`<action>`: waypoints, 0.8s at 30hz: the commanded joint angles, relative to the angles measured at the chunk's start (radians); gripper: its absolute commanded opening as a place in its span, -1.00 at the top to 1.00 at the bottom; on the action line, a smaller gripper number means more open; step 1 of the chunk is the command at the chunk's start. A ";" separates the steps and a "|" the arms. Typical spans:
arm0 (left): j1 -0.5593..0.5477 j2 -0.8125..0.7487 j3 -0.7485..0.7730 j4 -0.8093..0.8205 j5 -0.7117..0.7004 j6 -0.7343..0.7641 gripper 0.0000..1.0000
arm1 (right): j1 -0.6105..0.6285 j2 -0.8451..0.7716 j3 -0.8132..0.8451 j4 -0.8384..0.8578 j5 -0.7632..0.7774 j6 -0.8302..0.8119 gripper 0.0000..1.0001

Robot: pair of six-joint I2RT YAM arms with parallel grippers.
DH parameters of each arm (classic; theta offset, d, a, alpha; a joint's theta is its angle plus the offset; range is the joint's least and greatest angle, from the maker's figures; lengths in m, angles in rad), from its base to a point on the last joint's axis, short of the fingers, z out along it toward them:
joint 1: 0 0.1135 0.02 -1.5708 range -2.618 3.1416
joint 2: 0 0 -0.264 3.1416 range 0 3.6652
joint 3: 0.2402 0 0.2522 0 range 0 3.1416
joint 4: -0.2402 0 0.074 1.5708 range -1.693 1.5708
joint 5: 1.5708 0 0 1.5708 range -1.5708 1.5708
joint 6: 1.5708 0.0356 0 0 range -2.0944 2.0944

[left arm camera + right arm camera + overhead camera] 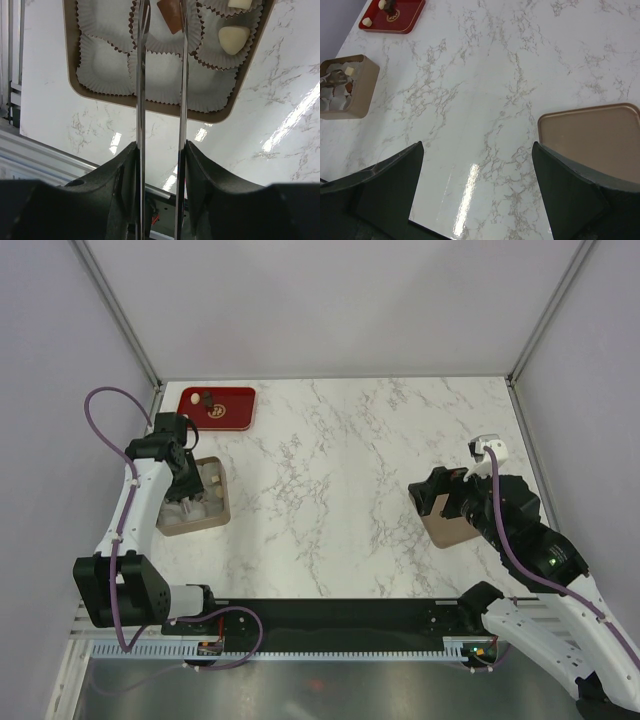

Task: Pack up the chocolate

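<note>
The tan box (222,502) holds white paper cups (102,62). My left gripper (188,476) hovers over it, and its thin metal fingers (141,90) stand slightly apart. A brown chocolate (171,16) lies in a cup between the tips, with a gap at the left blade. Two cream chocolates (234,39) sit in the cups to the right. More pieces (367,21) lie on the red tray (235,405). My right gripper (436,494) is wide open and empty above the flat tan lid (447,530), which also shows in the right wrist view (590,135).
The box stands near the table's left edge, with the red tray behind it at the back left corner. The grey cage walls and metal posts close in both sides. A black rail runs along the table's near edge.
</note>
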 commanded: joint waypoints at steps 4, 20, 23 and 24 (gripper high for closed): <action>0.005 -0.028 0.077 0.026 0.009 -0.010 0.05 | 0.003 0.015 0.052 0.004 -0.015 0.004 -0.96; 0.004 0.122 0.356 0.170 0.087 0.042 0.06 | 0.003 0.054 0.064 0.011 -0.015 0.034 -0.96; 0.005 0.211 0.430 0.204 0.083 0.067 0.06 | 0.003 0.067 0.069 0.014 -0.005 0.026 -0.96; 0.005 0.247 0.453 0.218 0.080 0.082 0.04 | 0.003 0.074 0.073 0.016 -0.001 0.024 -0.96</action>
